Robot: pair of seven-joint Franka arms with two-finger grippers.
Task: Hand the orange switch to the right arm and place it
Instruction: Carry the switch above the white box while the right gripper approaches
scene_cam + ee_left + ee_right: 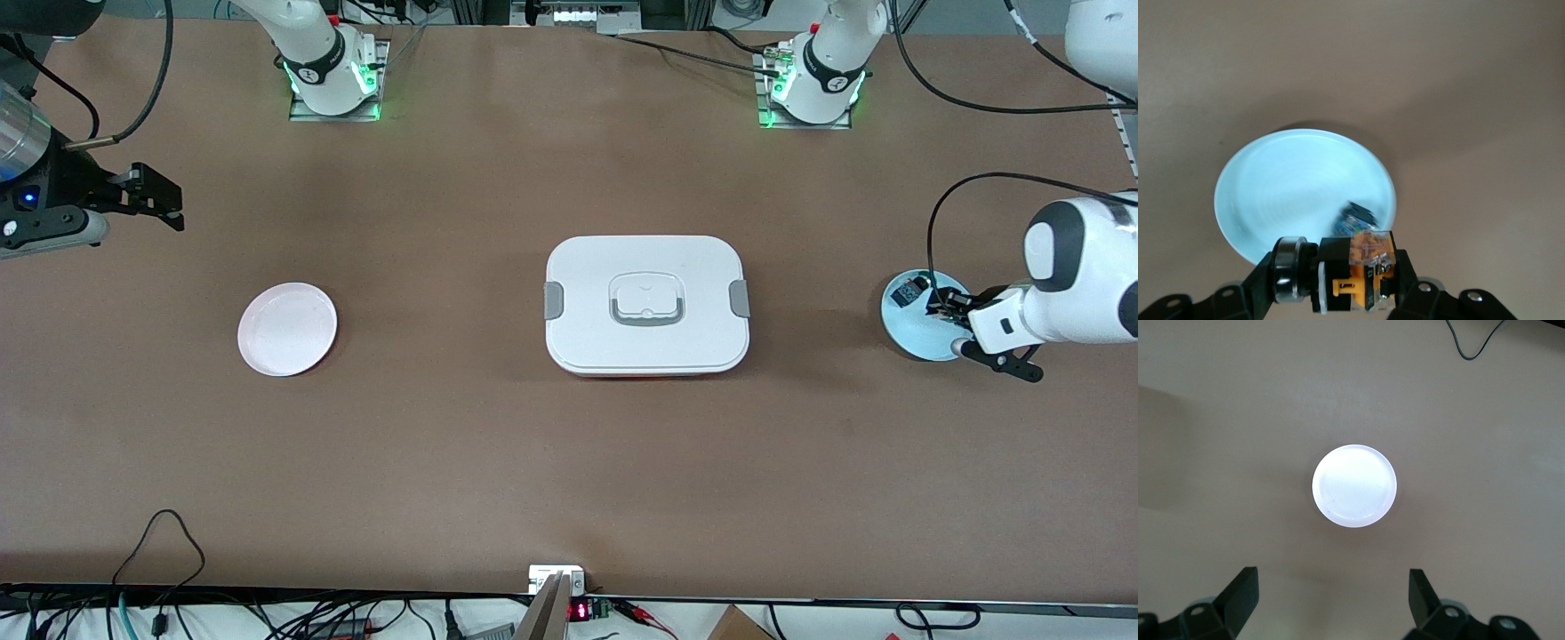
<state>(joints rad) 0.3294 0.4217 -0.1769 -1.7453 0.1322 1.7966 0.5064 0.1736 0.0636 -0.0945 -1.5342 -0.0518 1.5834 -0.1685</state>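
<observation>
The table (462,462) looks like matt brown board, smooth and even. At its middle the white box (646,356) seems smooth satin plastic with grey plastic clips; at three o'clock the pale blue plate (1291,180) shines glossy, at nine o'clock the white plate (287,329) looks duller. The orange switch (1358,270) shows clear and orange plastic with a bright metal ring.

You have two arms at the table, each with one gripper: the left gripper (944,307) and the right gripper (169,203). You have two plates, one pale blue plate (916,333) and one white plate (287,329). You have one white lidded container (646,303). You can count two small switches: one orange switch (1355,273) and one other switch (906,292), its cap colour unclear.
</observation>
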